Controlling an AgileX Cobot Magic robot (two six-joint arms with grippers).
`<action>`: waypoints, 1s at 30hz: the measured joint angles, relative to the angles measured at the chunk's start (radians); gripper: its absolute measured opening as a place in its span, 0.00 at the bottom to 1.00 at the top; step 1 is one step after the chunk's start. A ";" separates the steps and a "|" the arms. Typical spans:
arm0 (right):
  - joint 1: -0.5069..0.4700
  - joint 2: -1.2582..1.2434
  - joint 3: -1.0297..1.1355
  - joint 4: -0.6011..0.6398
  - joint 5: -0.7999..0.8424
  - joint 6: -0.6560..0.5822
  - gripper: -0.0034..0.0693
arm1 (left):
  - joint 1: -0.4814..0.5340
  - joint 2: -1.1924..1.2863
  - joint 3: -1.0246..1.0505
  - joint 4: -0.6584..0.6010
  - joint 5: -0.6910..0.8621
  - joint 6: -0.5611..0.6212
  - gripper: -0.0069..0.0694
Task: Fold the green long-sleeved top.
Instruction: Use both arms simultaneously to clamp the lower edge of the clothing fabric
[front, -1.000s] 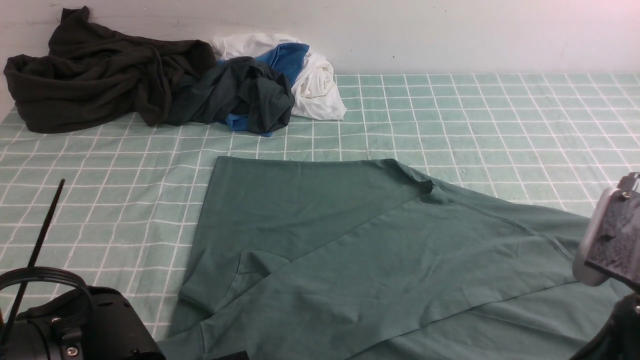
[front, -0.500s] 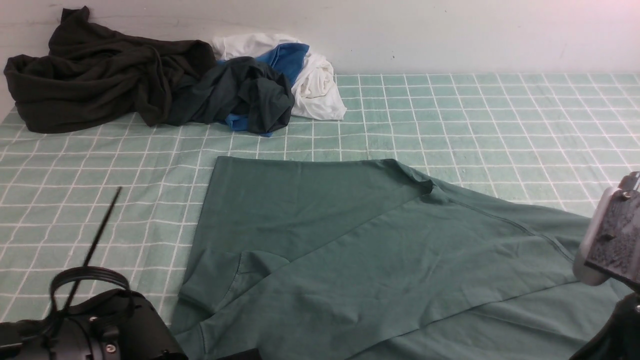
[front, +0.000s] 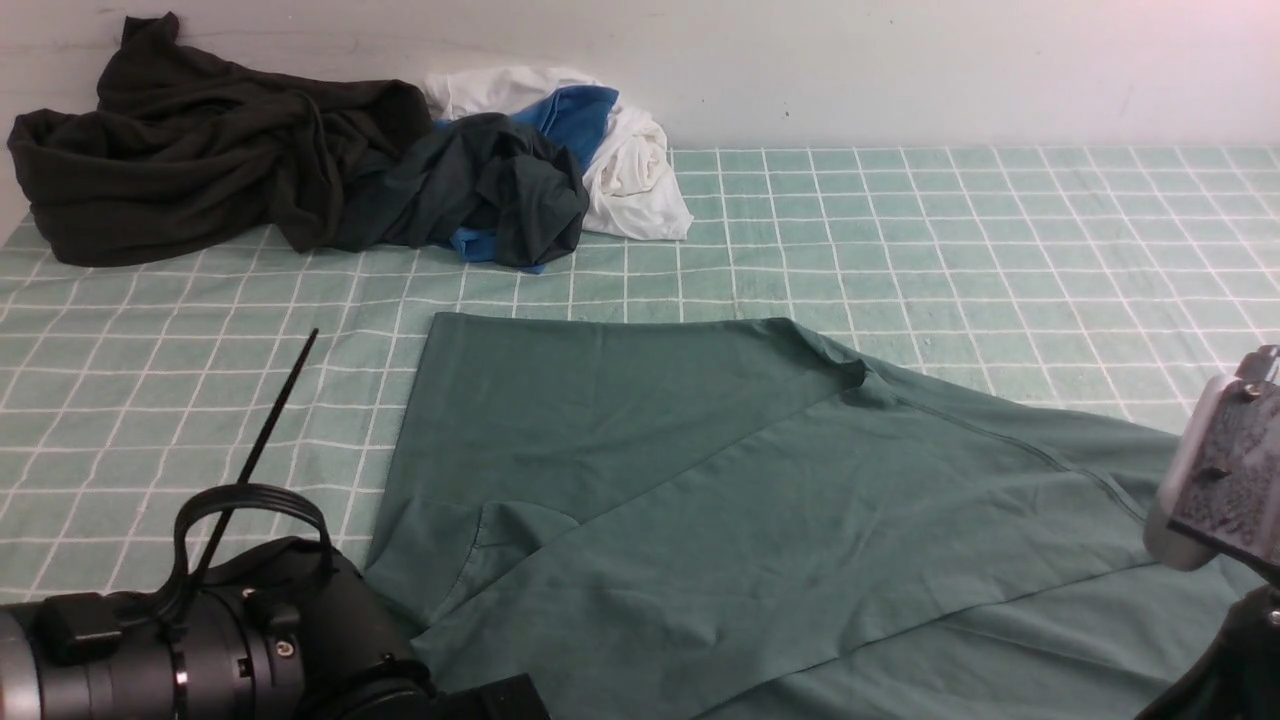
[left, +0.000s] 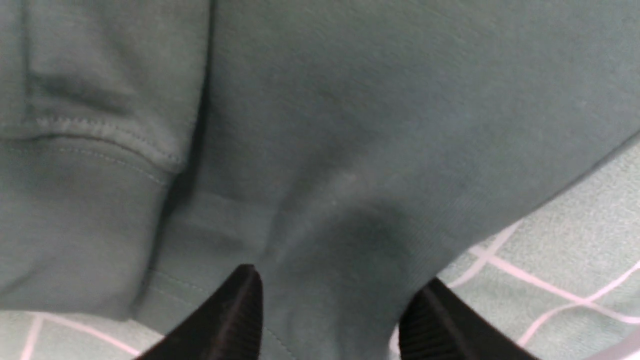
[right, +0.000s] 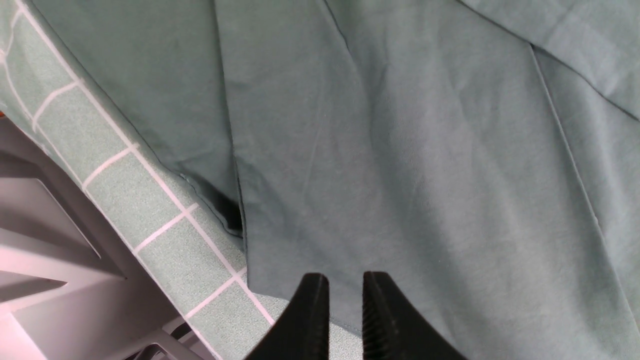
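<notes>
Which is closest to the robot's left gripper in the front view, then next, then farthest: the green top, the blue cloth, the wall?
1. Green top: right beside the left gripper.
2. Blue cloth: in the far pile.
3. Wall: behind everything.

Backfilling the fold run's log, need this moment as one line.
left claw: open, over green top | right claw: slightly open, over top | top: spread, unevenly folded | dark garments: heaped at far left
</notes>
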 joint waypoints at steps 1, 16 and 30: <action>0.000 0.000 0.000 0.000 0.000 0.000 0.18 | 0.000 0.004 -0.001 0.005 -0.001 0.000 0.55; 0.000 0.000 0.000 0.000 0.000 -0.002 0.18 | 0.000 0.043 -0.003 0.005 0.006 0.011 0.10; 0.008 0.011 0.127 -0.187 -0.008 -0.105 0.54 | 0.000 -0.126 -0.003 -0.022 0.185 0.034 0.10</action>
